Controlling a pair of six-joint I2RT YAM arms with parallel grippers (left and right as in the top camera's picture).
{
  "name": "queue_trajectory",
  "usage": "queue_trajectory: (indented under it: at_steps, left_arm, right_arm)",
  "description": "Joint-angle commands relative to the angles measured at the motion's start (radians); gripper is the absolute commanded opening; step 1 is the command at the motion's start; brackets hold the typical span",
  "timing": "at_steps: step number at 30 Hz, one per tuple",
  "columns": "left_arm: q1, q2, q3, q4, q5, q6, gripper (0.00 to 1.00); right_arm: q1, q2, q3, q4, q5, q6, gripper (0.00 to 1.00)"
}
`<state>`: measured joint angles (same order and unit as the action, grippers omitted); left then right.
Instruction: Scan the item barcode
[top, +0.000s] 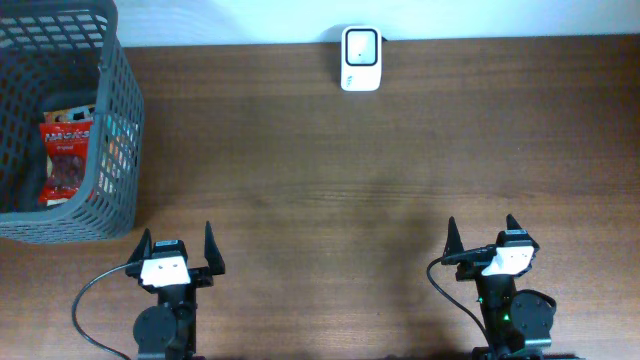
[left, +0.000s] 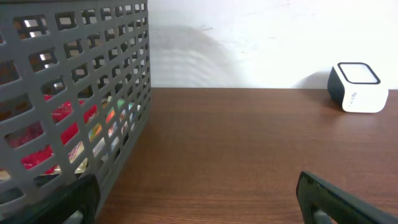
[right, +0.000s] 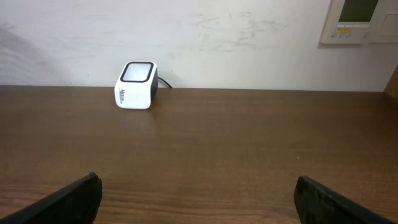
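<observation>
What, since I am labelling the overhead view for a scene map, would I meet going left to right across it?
Grey basket → left gripper → barcode scanner → right gripper. The red snack packet lies inside the basket, so it gets no separate place.

White scanner (right: 135, 85) on brown table (right: 249, 143)
</observation>
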<state>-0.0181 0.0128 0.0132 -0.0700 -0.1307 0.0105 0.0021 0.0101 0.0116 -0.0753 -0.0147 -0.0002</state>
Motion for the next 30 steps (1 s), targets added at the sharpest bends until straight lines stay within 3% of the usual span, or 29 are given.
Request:
queue_trajectory:
  at_steps: [1, 15, 20, 23, 26, 30]
  left_arm:
    - [0.006, -0.007, -0.004, -0.002, 0.011, 0.008, 0.99]
    - [0.006, -0.007, -0.004, 0.001, 0.016, 0.006, 0.99]
    - [0.006, -0.007, -0.004, 0.015, 0.341, -0.026, 0.99]
    - [0.006, -0.007, -0.004, 0.101, 0.542, -0.026, 0.99]
    - [0.006, -0.007, -0.004, 0.222, 0.633, -0.026, 0.99]
    - [0.006, -0.007, -0.004, 0.406, 0.644, -0.026, 0.99]
  right_arm:
    - [-0.003, -0.004, -0.006, -0.006, 0.019, 0.005, 0.98]
    - [-0.003, -0.004, -0.006, -0.006, 0.019, 0.005, 0.99]
    - [-0.003, -0.004, -0.006, -0.006, 0.019, 0.005, 0.98]
    - [-0.003, -0.004, -0.006, -0.006, 0.019, 0.005, 0.98]
    - [-0.003, -0.004, -0.006, -0.006, 0.019, 0.005, 0.98]
    - [-0.003, -0.004, -0.006, -0.006, 0.019, 0.005, 0.98]
